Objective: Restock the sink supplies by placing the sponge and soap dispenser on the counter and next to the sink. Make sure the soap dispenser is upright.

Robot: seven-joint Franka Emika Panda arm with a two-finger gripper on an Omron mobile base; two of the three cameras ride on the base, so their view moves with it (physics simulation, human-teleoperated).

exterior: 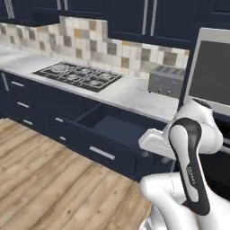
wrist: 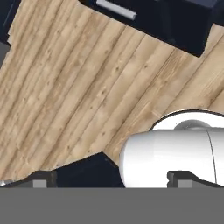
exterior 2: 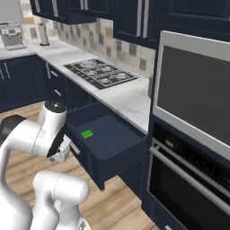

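Observation:
The green sponge lies flat on the floor of an open navy drawer under the white marble counter. My gripper is open, its two dark fingertips far apart with nothing between them. It points down at the wooden floor in front of the drawer. In the right base view the hand hangs just left of the drawer's front, apart from the sponge. The drawer also shows in the left base view, beside the hand. The soap dispenser and the sink are out of view.
A black gas stovetop is set into the counter, with a toaster to its right. A tall built-in oven stands right of the drawer. A coffee machine sits at the far left. Wooden floor lies in front.

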